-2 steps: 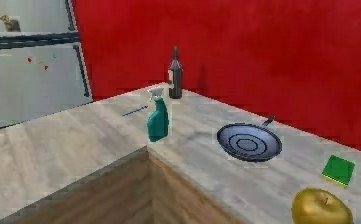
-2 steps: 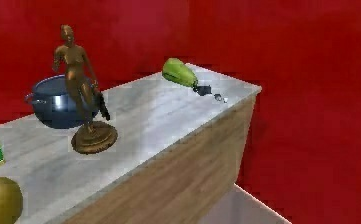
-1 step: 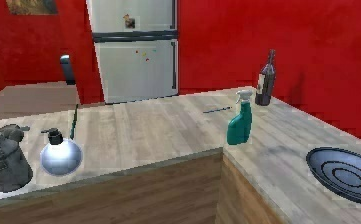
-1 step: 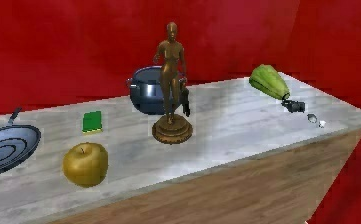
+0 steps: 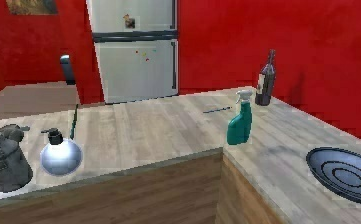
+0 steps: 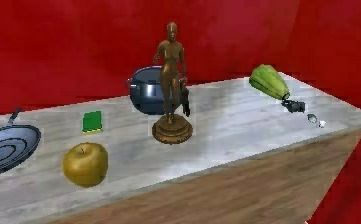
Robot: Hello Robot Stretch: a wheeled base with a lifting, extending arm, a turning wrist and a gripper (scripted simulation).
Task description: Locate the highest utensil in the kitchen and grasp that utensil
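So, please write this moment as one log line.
ahead: fridge, spray bottle, wine bottle | side: apple, statue, pot, pan

Pale, matt wood-grain surface
Glossy metal kettle and pot; polished bronze statue; shiny apple; plastic spray bottle.

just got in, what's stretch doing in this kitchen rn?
Stretch faces an L-shaped wooden counter, its task being to find and grasp a utensil. Ahead, a thin dark utensil lies near a kettle, and a second slim one lies by the teal spray bottle and wine bottle. On the arm's side the counter holds a pan, an apple, a pot and a bronze figurine.
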